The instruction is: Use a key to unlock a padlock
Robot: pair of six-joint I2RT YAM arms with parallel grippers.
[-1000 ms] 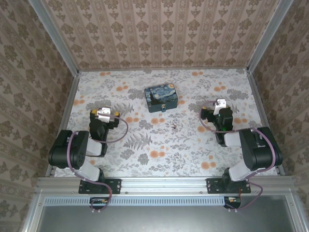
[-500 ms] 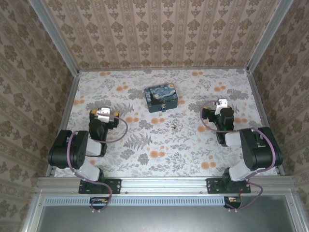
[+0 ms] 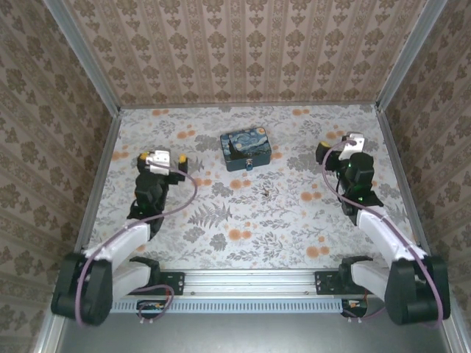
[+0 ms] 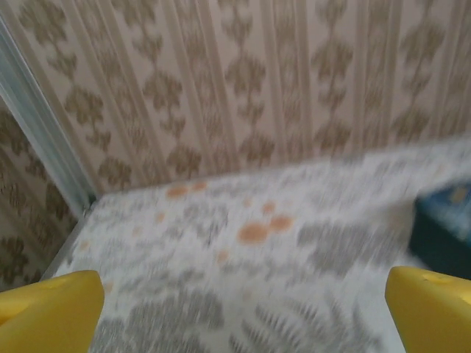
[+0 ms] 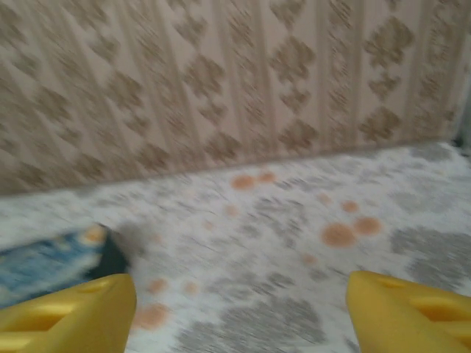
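From the top camera I see the box [image 3: 246,149] sitting on the floral desk [image 3: 294,228], towards the back wall and roughly midway between my two arms. The padlock [image 3: 250,163] is a tiny speck at the near edge of the box; it is too small for me to tell whether it hangs from the box or lies against it. The key [image 3: 264,192] is a small dark piece lying flat on the desk, a little nearer to me than the padlock and apart from it, well away from both arms.

My left gripper [image 3: 163,157] hangs over the left part of the desk, pointing at the back wall. On its wrist camera the yellow fingers [image 4: 51,312] stand wide apart with nothing between them, and the box's dark blue corner shows at the right edge.

My right gripper [image 5: 239,312] is over the right part of the desk, its fingers also spread and empty, with the blurred box at the left of its wrist view
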